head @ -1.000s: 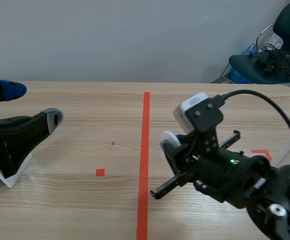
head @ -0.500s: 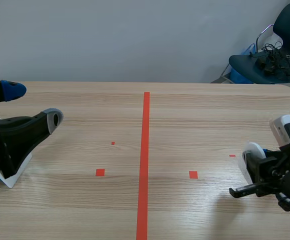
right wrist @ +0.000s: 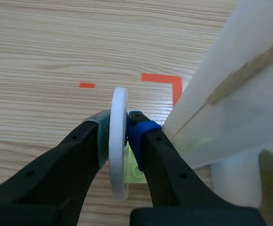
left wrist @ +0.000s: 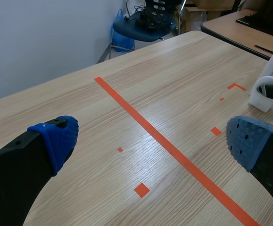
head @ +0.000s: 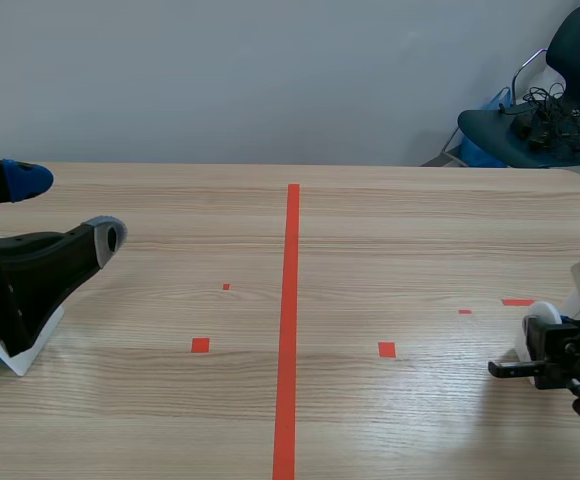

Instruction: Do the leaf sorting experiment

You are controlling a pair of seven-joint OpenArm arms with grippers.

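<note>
My right gripper [right wrist: 119, 136] is shut on a thin white disc [right wrist: 118, 141], held upright on edge between the pads. In the scene view this gripper [head: 542, 338] sits low at the table's right edge with the disc [head: 540, 318] in it. A small pale green piece [right wrist: 131, 168] shows just under the disc. Beside the gripper leans a white translucent sheet [right wrist: 230, 94] with a brownish leaf-like streak [right wrist: 242, 73] on it. My left gripper [head: 65, 207] is open at the far left, above the table; its blue pads [left wrist: 56, 139] stand wide apart with nothing between them.
A white stand [head: 18, 350] lies under the left arm. A long orange-red tape line [head: 290, 320] runs down the table's middle, with small marks on either side. A dark chair [head: 545, 100] with cables stands beyond the table's far right corner.
The right arm has pulled back from the table's middle to its right edge and dropped lower, still with the white disc in its gripper. The left arm has not moved.
</note>
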